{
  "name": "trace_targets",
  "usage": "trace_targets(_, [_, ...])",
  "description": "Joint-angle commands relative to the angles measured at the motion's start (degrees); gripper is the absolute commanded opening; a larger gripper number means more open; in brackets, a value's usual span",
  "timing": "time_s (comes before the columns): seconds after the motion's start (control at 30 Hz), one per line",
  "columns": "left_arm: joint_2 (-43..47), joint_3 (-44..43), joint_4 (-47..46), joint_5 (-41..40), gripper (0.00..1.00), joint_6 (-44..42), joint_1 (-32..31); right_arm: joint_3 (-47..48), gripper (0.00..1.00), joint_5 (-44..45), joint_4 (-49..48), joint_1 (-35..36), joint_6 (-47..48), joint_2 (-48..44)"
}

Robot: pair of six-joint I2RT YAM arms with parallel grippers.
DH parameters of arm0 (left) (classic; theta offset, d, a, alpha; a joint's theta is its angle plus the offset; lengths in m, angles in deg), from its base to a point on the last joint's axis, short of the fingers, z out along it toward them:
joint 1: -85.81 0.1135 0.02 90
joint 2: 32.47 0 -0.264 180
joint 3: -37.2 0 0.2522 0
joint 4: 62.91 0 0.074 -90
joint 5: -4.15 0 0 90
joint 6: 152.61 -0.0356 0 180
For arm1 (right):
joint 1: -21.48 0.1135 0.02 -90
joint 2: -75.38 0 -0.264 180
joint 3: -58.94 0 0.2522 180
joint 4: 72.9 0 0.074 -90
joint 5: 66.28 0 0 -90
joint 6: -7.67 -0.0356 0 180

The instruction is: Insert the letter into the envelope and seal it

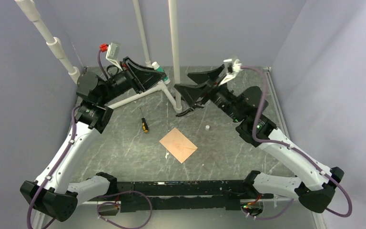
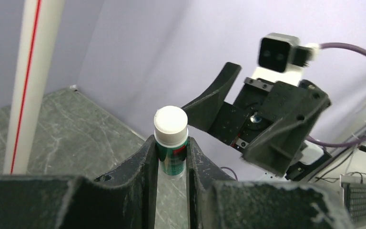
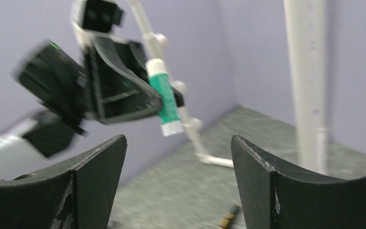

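A flat peach-tan envelope (image 1: 177,144) lies at the table's middle, with no flap standing open. The letter does not show as a separate sheet. Both arms are raised at the back, well away from the envelope. My left gripper (image 1: 159,72) (image 2: 171,149) is shut on a green glue stick (image 1: 157,68) (image 2: 170,128) with a white top, held upright. Facing it, my right gripper (image 1: 196,82) (image 3: 178,143) stands wide open with nothing between its fingers. The glue stick (image 3: 164,98) hangs ahead of and above it.
A yellow-and-black screwdriver (image 1: 144,125) lies left of the envelope. To its right sits a small white cap (image 1: 208,127), and a white scrap (image 1: 167,155) lies at its near corner. White pipes (image 1: 174,47) stand at the back middle, with walls on both sides.
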Motion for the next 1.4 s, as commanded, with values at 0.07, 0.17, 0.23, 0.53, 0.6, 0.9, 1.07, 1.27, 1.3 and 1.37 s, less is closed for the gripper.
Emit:
trace_targets(0.07, [1.4, -1.4, -9.0, 4.7, 0.02, 5.8, -0.1, -4.9, 0.84, -15.0, -19.3, -3.7, -33.8, 1.7])
trace_targets(0.17, [1.5, -1.0, -11.0, 4.8, 0.02, 9.3, -0.1, -4.2, 0.80, -18.5, -23.7, -4.2, -37.7, 3.9])
trace_targets(0.23, [1.5, -0.2, -13.1, 4.9, 0.02, 12.7, -0.1, -3.6, 0.72, -19.9, -26.2, -4.4, -39.8, 5.4])
trace_targets(0.53, [1.9, 1.0, -15.3, 4.9, 0.02, 15.9, -0.1, -3.3, 0.36, -22.6, -33.9, -4.7, -44.6, 8.5])
trace_targets(0.6, [2.1, 1.1, -14.8, 5.0, 0.02, 15.8, -0.1, -3.5, 0.38, -22.5, -33.9, -4.7, -44.2, 8.5])
trace_targets(0.9, [2.1, 0.7, -13.9, 5.1, 0.02, 14.8, -0.1, -1.5, 0.20, -22.0, -28.1, -4.7, -40.0, 8.9])
trace_targets(1.07, [2.4, 0.2, -10.3, 4.2, 0.02, 12.6, -0.1, 1.9, 0.07, -21.0, -20.5, -4.7, -31.1, 9.5])
trace_targets(1.27, [2.0, -2.0, 4.9, -1.5, 0.02, 7.9, -0.1, 9.5, 0.01, -12.9, 1.8, -1.9, -2.1, 9.1])
trace_targets(1.3, [1.7, -2.6, 7.8, -2.6, 0.02, 7.3, -0.1, 10.3, 0.00, -10.3, 4.2, -1.0, 3.4, 9.0])
trace_targets(1.37, [0.8, -4.0, 13.7, -5.5, 0.03, 6.6, -0.1, 11.1, 0.00, -3.2, 7.9, 0.9, 12.8, 9.0])
